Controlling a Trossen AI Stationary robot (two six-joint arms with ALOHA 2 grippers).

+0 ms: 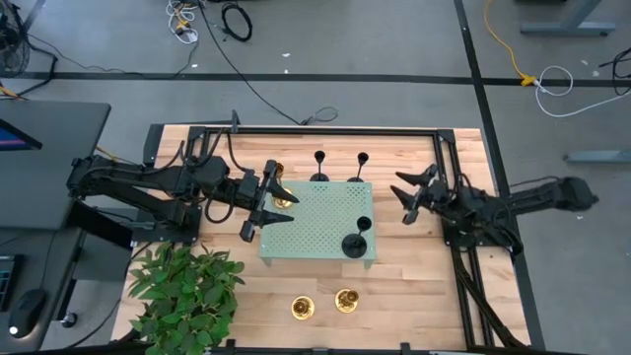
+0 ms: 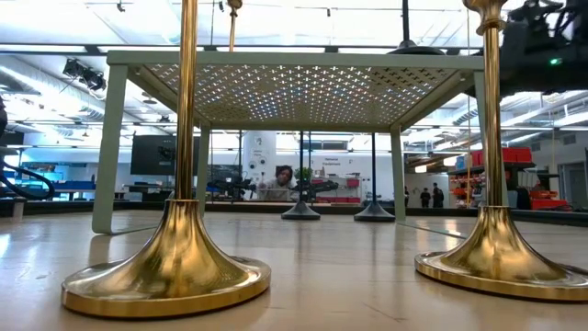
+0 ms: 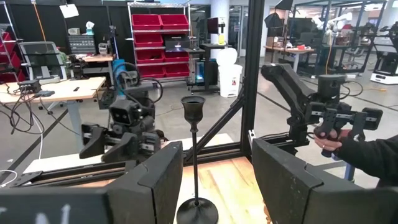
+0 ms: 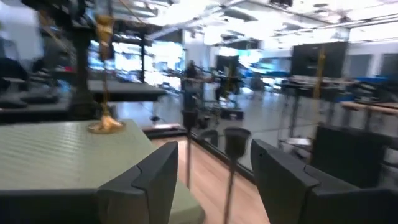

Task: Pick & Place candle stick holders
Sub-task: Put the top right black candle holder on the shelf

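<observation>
Left gripper [image 1: 264,204]: fingers spread, empty, at the tray's [image 1: 317,212] left edge, beside one gold holder [image 1: 280,187] standing on the tray's far-left corner.

Tray: one black holder [image 1: 357,242] stands near its right front corner.

Behind the tray, on the tabletop [image 1: 414,286]: two black holders [image 1: 320,166].

In front of the tray: two gold holders [image 1: 303,308].

Right gripper [image 1: 407,200]: fingers spread, empty, just right of the tray.

Handling, as I judge it: rigid metal, bottom-heavy, polished gold likely slippery, top-tippy; I would pinch the thin stem mid-height.

Surface: pale wood planks, potted plant [image 1: 182,286] front left. Room: open workshop, grey floor, loose cables.
</observation>
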